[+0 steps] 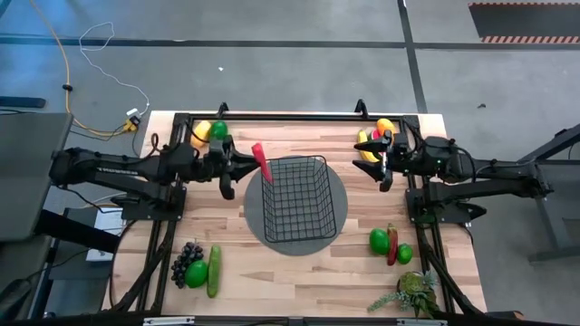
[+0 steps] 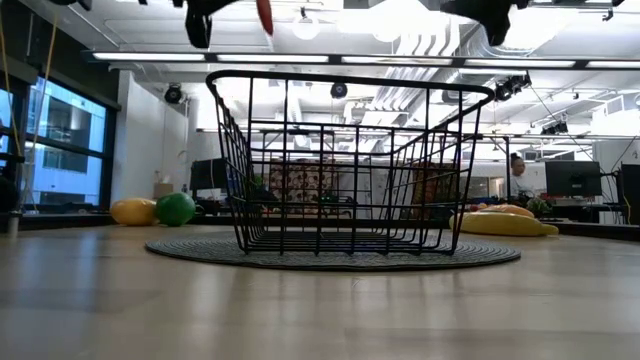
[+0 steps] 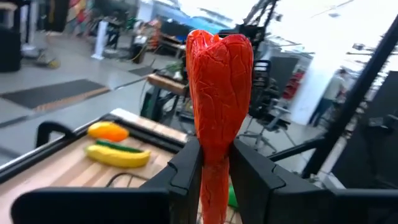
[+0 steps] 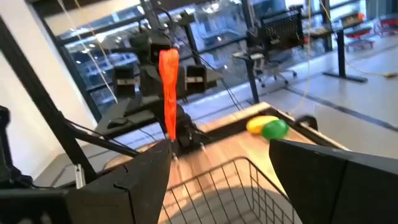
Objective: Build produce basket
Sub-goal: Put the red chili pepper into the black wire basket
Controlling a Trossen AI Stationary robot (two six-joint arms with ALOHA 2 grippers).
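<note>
The black wire basket (image 1: pixel 294 199) stands on a dark grey round mat (image 1: pixel 337 231) at the table's middle. My left gripper (image 1: pixel 257 167) hovers by the basket's far left corner, shut on a red chili (image 1: pixel 262 161). At the basket's right, my right gripper (image 1: pixel 384 167) hangs open in the air with nothing between its fingers (image 4: pixel 134 180). Other produce lies on the table. A yellow fruit (image 1: pixel 201 133) and a green one (image 1: pixel 218 129) are far left, a banana (image 1: pixel 366 145) far right. Grapes (image 1: pixel 186 261) and a cucumber (image 1: pixel 214 270) are near left, green fruits (image 1: pixel 380 240) near right. My left gripper pinches the red chili's narrow lower part (image 3: pixel 214 158) between its two fingers (image 3: pixel 186 168). The fingers point level toward the table's right and lie across the chili. The chili is lifted clear, roughly upright, its thick end (image 3: pixel 219 68) standing above the fingers.
A leafy green plant (image 1: pixel 412 292) sits at the near right corner. A second chili (image 1: pixel 391 246) lies among the green fruits there. A black frame (image 1: pixel 299 116) runs along the table's far edge. Bare wood lies between the mat and the near edge.
</note>
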